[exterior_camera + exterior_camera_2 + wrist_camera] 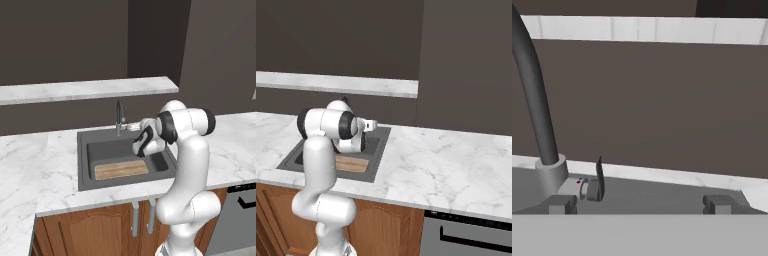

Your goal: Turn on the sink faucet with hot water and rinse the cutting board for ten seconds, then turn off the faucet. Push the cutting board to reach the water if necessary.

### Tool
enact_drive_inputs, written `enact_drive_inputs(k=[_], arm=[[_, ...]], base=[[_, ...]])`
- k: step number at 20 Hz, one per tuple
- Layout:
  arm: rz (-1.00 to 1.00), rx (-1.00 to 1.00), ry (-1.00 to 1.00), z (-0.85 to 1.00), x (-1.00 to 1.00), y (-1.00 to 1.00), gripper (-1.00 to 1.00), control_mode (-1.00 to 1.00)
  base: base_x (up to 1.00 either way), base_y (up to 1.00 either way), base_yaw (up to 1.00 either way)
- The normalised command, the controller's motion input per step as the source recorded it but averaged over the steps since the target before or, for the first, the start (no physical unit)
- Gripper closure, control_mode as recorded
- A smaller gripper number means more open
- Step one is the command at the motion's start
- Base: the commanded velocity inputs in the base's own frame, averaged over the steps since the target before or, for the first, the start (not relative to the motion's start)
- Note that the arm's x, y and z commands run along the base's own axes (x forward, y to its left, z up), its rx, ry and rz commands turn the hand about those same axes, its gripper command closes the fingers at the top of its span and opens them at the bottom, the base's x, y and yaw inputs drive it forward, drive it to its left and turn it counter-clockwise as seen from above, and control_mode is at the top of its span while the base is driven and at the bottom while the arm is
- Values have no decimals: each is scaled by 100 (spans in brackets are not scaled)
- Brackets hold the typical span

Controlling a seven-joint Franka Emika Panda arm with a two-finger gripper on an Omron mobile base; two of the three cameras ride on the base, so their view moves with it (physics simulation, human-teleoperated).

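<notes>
With the pincer (639,204) spread wide just before the small lever (598,179) of the sink faucet (120,118), a careless sweep could miss hot, while the cutting board (121,169) lies in the sink (83,160), on the near side of the spout.

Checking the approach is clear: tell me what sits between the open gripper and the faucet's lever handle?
Nothing. In the hand view the lever handle stands beside the sink faucet, just past the gripper, with bare sink rim between.
</notes>
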Motion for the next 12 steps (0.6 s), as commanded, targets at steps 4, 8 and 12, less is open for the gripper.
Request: enact_drive_inputs(k=[4, 8, 12], arm=[[0, 3, -13, -19, 0, 0, -100, -100], [0, 4, -17, -9, 0, 0, -100, -100], [0, 7, -20, -11, 0, 0, -100, -100]], base=[[0, 0, 0], [0, 0, 0], [0, 0, 0]])
